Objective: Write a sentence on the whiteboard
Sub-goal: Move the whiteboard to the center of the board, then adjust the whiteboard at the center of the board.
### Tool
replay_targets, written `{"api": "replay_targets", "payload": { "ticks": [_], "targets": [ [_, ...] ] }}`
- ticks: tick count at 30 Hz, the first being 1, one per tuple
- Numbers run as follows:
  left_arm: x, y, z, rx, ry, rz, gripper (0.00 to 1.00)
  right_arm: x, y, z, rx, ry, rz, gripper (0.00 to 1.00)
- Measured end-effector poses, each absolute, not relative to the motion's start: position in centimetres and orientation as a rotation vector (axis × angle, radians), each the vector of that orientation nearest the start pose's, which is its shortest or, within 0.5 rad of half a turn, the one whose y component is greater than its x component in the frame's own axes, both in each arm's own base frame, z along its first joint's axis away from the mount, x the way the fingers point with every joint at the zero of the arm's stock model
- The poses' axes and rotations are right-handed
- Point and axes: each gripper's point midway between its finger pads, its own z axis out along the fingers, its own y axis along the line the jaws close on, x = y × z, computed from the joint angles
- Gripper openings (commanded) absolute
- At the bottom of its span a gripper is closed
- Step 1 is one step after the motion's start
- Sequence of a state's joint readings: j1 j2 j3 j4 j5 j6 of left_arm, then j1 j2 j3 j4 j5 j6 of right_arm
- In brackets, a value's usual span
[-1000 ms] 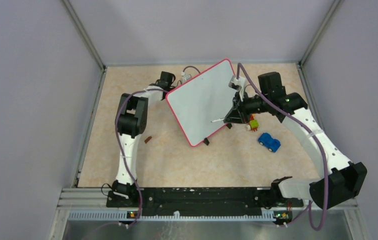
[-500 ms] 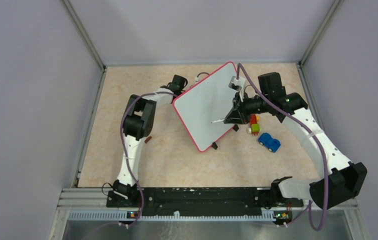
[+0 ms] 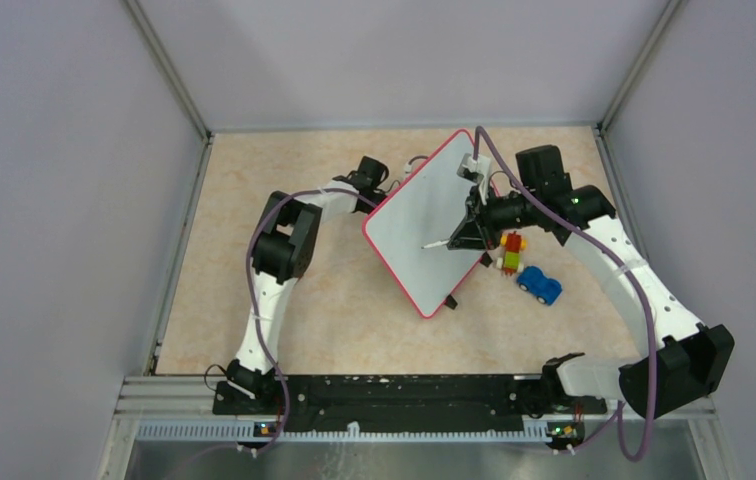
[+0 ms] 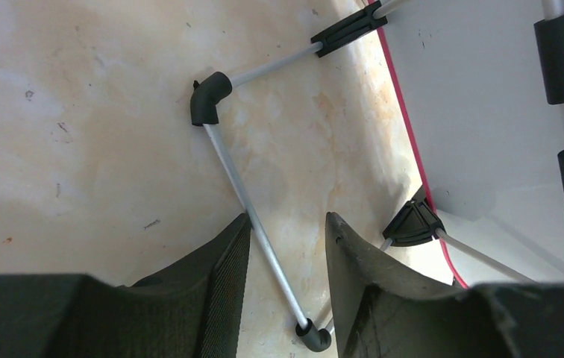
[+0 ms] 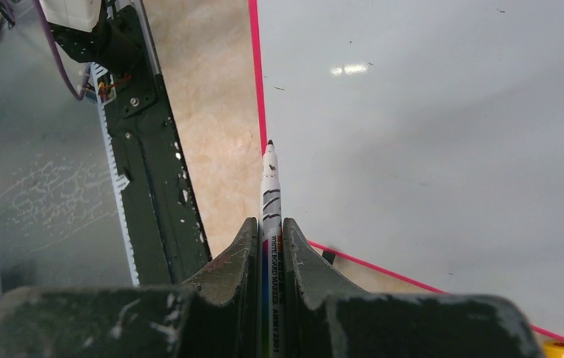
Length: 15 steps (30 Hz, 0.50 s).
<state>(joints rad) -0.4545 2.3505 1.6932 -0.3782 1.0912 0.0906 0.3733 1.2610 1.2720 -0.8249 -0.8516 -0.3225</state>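
Note:
The whiteboard point(image 3: 424, 222), white with a red-pink rim, stands tilted on its black feet mid-table; its face shows no sentence in any view. My right gripper point(image 3: 462, 238) is shut on a white whiteboard marker point(image 3: 436, 243) and holds it over the board's right part, tip pointing left. In the right wrist view the marker point(image 5: 270, 195) sticks out between the shut fingers point(image 5: 236, 257), its tip near the board's point(image 5: 428, 134) red rim. My left gripper point(image 3: 394, 182) is behind the board's upper left edge. In the left wrist view it point(image 4: 286, 231) is open, with a thin metal stand rod point(image 4: 236, 175) between its fingers.
A blue toy car point(image 3: 538, 285) and a small stack of coloured bricks point(image 3: 510, 252) lie just right of the board, under the right arm. Grey walls enclose the table on three sides. A black rail point(image 3: 394, 390) runs along the near edge.
The whiteboard has slid right and turned steeper, and my left gripper has moved right with it. The bricks, earlier partly under the right gripper, show more. The right gripper and marker have stayed put.

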Motion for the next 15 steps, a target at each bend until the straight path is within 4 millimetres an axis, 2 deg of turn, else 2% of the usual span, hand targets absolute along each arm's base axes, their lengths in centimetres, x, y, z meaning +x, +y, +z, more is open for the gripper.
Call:
{"api": "replay_targets", "payload": {
  "ticks": [3, 7, 11, 15],
  "targets": [
    [36.5, -34.8, 3.9, 1.034, 2.201, -1.529, 0.39, 22.5, 22.1, 25.5, -1.132, 1.953, 1.033, 0.0],
    [36.3, -34.2, 3.5, 1.036, 2.23, -1.47, 0.35, 22.4, 22.1, 25.7, -1.133, 1.949, 1.034, 0.0],
    [35.8, -33.1, 3.4, 1.051, 2.272, -1.371, 0.43, 22.2, 22.0, 25.9, -1.134, 1.942, 1.035, 0.0],
    [35.2, -32.0, 3.5, 1.074, 2.299, -1.287, 0.4, 22.1, 22.0, 26.0, -1.134, 1.939, 1.037, 0.0]
  ]
}}
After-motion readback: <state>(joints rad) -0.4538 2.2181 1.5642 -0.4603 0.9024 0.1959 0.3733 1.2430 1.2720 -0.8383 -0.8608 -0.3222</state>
